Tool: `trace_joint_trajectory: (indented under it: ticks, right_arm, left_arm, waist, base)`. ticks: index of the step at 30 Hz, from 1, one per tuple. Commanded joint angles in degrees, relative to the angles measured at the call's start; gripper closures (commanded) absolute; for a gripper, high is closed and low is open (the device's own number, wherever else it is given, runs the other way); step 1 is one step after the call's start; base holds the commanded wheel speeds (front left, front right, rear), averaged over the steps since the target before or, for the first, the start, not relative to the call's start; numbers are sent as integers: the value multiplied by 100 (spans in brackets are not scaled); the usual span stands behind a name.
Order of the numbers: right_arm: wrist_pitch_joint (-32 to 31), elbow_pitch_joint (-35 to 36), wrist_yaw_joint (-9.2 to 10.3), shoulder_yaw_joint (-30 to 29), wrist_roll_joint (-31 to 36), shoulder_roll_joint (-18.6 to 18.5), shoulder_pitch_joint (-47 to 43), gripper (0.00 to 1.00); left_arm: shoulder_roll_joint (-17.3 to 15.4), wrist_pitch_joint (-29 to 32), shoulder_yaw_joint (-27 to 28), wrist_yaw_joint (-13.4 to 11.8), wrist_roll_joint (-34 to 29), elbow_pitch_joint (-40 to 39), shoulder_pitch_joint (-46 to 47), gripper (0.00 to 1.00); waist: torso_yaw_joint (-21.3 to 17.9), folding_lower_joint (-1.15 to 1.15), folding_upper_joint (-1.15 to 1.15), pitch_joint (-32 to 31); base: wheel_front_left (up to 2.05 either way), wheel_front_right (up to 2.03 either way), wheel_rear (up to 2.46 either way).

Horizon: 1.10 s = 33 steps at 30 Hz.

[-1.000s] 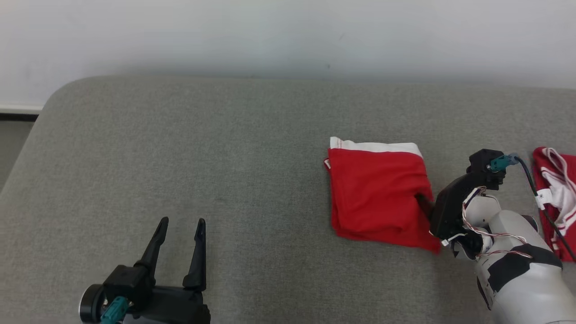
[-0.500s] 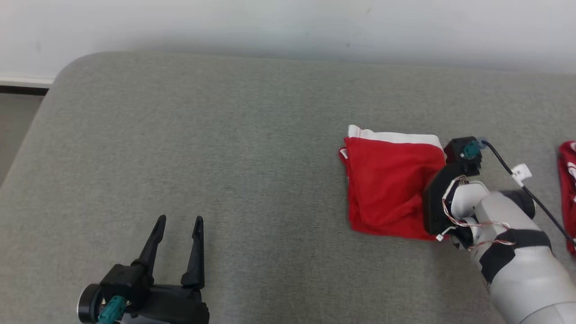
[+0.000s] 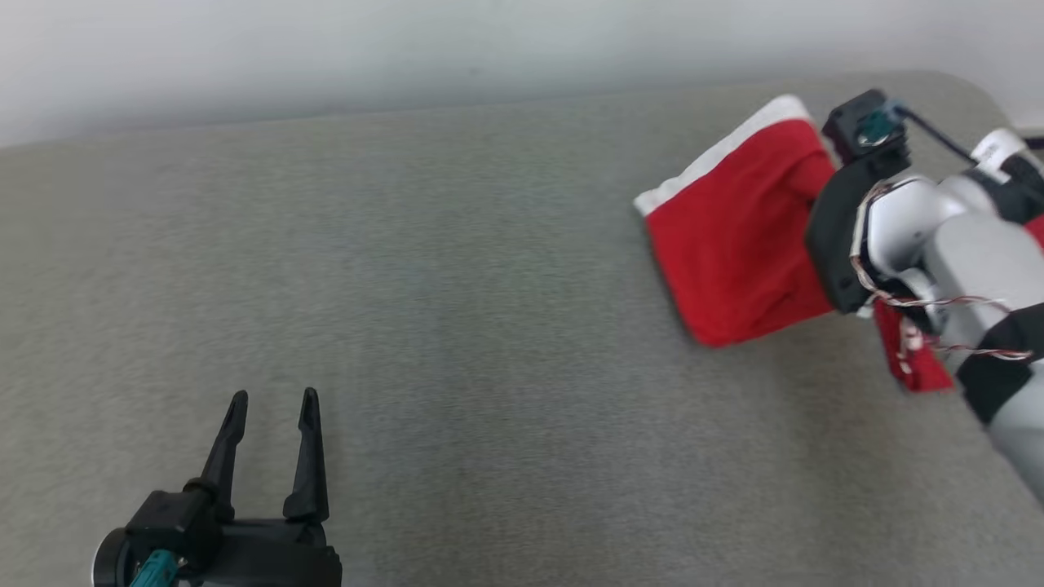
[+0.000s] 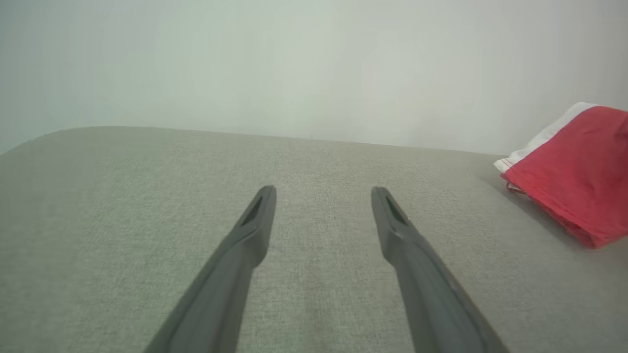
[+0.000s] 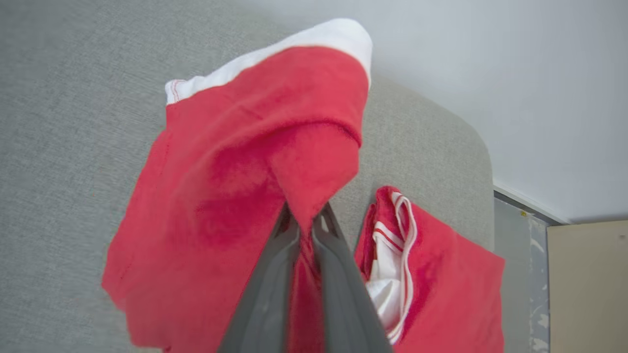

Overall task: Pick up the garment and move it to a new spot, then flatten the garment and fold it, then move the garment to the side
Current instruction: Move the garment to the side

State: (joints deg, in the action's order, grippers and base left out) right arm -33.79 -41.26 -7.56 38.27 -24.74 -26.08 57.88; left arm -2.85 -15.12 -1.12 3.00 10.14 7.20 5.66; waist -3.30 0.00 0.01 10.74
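Right tool (image 5: 306, 215) is pressed together on the garment (image 5: 221, 196), and the wrist view leaves no doubt about it. The two dark fingers (image 5: 265, 294) are clamped on a bunched peak of red cloth, with a strip of red showing between them all the way down. From that pinch the fabric fans out, red body below and white band (image 5: 274, 54) along the far side.

Up in the head view the garment (image 3: 734, 236) sits toward the far right corner of the grey upholstered surface (image 3: 449, 285), tilted, with its white band facing the far edge. The pale right arm (image 3: 938, 244) comes in from the right edge and covers the gripped side. The left wrist view shows the garment (image 4: 579, 171) with a shadow beneath it. Whether its low corner touches the surface or hangs just above it, the pictures are too soft to say.

Just beside it, closer to the right edge, lies a second red garment (image 5: 441, 284) with white striped trim, folded and flat on the surface.

Over on the other side, the left tool (image 3: 273, 399) is spread wide and holding nothing. It sits near the front edge, well apart from the garment, and its fingers point toward the far edge over bare grey fabric. Its own camera shows the same: left tool (image 4: 324, 192) with fingers parted above the surface, a pale wall (image 4: 294, 63) behind the far edge.
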Motion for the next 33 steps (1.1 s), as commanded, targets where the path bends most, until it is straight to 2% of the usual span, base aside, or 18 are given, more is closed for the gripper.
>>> trace_joint_trajectory:
  ticks: [1,6,12,24,26,27,28,33]
  right_arm:
    - [-31,117,18,108,-78,-155,25,100]
    - [36,408,18,253,-197,-771,133,100]
    - [453,182,18,-15,-33,-1088,178,100]
    - [1739,-856,18,-794,1166,-1240,181,100]
    - [1894,-1076,18,-934,1409,-1221,154,80]
    - [2001,-1139,18,-1035,1500,-1184,167,50]
    - [2114,-1200,18,-1127,1628,-1144,176,0]
    - [2867,-1333,18,-1533,2143,-999,60,0]
  left_arm:
    - [-7,2,20,3,-45,-32,88,0]
    - [-10,2,31,87,-177,-56,245,0]
    - [-68,2,50,177,-286,-27,440,0]
    - [-239,2,-7,307,-439,-70,845,0]
    - [-250,2,-2,320,-453,-109,893,0]
    - [-249,2,-9,327,-472,-127,916,0]
    - [-241,2,-20,333,-467,-149,939,0]
    - [-196,2,-54,342,-450,-160,887,0]
  waist:
    - [-573,0,-1,250]
    - [-854,0,-1,505]
    - [-974,0,-1,827]
    - [-785,0,-1,1450]
    - [-754,0,-1,1495]
    - [-744,0,-1,1503]
    - [-734,0,-1,1502]
    - [-669,0,-1,1313]
  base:
    - [0,0,0]
    - [0,0,0]
    - [0,0,0]
    - [0,0,0]
    - [0,0,0]
    - [0,0,0]
    - [0,0,0]
    - [0,0,0]
